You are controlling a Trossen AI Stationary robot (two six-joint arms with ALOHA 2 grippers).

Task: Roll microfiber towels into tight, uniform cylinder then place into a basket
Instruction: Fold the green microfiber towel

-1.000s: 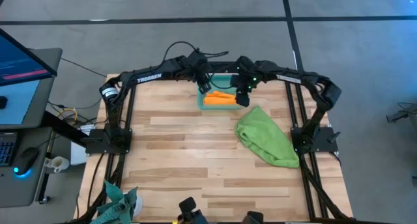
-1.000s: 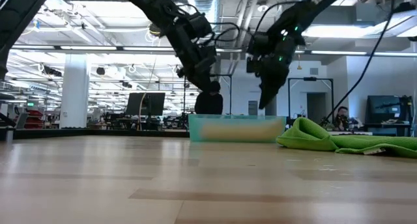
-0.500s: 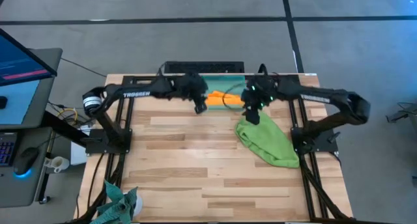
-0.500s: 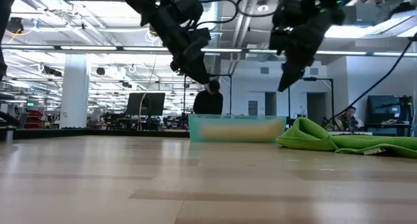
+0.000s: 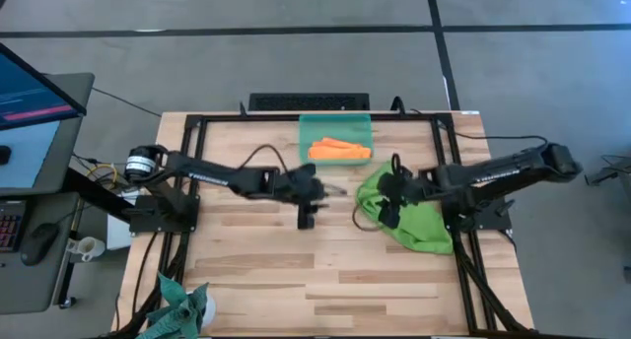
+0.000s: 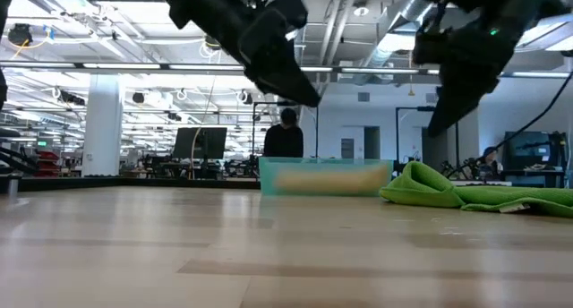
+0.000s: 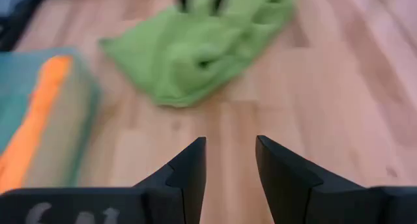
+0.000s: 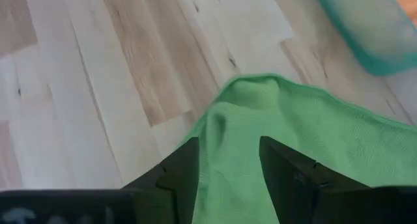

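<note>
The orange towel already lies in the basket at the far side of the bench. The green towel sits crumpled at right. Both grippers are released: the right gripper over its left edge, the left gripper mid-bench. Spread it flat before rolling, each gripper taking one corner.

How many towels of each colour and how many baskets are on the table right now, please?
Orange towel: 1, in the basket
Green towel: 1, on the table
Basket: 1
Total: 3
</note>
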